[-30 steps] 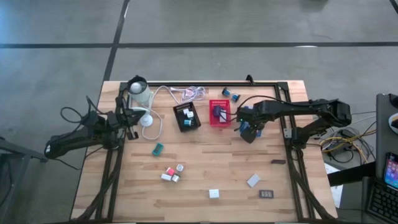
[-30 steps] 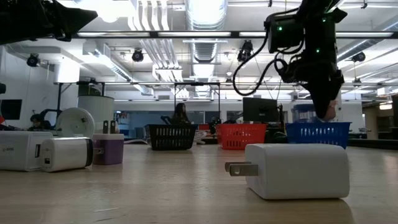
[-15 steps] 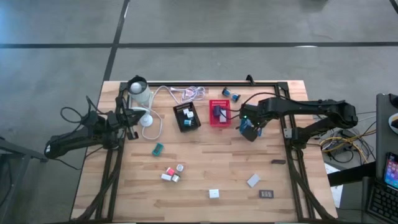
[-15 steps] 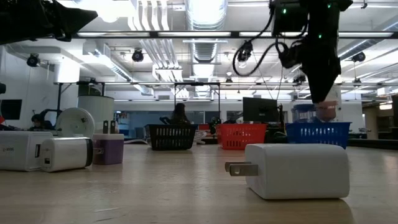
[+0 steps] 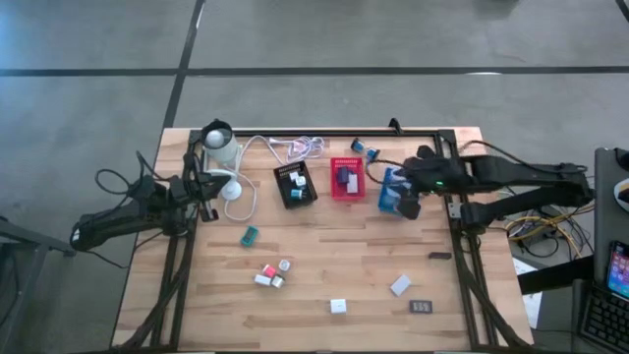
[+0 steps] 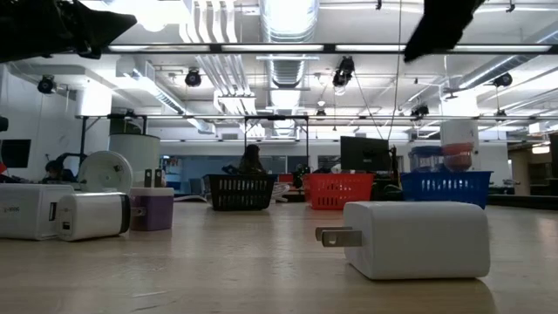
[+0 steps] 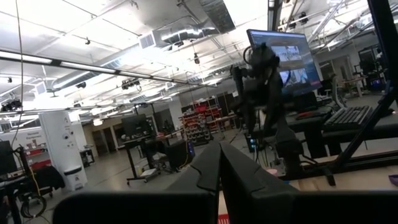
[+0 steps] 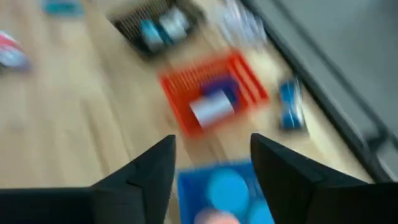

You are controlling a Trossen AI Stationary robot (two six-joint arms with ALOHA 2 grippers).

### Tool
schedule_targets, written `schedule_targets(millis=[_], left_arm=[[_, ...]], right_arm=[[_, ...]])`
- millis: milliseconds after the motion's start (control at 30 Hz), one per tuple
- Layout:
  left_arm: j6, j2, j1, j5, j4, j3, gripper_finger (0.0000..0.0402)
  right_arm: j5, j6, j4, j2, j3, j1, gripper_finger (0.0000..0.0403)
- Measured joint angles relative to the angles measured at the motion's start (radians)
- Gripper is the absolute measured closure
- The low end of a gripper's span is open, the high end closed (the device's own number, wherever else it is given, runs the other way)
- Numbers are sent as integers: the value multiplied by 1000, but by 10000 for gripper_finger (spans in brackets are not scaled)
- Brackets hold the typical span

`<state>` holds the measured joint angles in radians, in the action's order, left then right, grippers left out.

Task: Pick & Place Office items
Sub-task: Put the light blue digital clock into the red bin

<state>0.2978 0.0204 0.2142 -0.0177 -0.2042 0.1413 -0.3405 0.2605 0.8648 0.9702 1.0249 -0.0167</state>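
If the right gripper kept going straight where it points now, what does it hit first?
Probably the blue mesh tray: the right gripper, fingers apart and empty, frames it and the blue roll inside. Depth is unclear.

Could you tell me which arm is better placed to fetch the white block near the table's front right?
Probably the right: its open, empty tool hangs over the blue tray, nearer the white block; the left tool waits shut at the far-left side.

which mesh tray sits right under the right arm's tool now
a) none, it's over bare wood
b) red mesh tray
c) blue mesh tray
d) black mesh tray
c: the right wrist view looks past the right tool, its fingers apart and empty, straight onto the blue mesh tray holding a blue round roll, with the red mesh tray farther off.
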Motion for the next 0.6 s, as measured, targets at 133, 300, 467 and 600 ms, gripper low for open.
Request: schedule_targets(millis=[133, 300, 467, 600], left_arm=[[0, 0, 0, 0, 5, 0, 393], [0, 0, 0, 0, 22, 0, 392], [0, 0, 0, -1, 22, 0, 391], [1, 0, 0, -1, 26, 0, 393]], right_arm=[[-71, -64, -176, -115, -60, 81, 256], [-77, -153, -325, -242, -147, 124, 320], [-3, -195, -488, -367, -271, 123, 375], [10, -224, -593, -458, -370, 122, 390]])
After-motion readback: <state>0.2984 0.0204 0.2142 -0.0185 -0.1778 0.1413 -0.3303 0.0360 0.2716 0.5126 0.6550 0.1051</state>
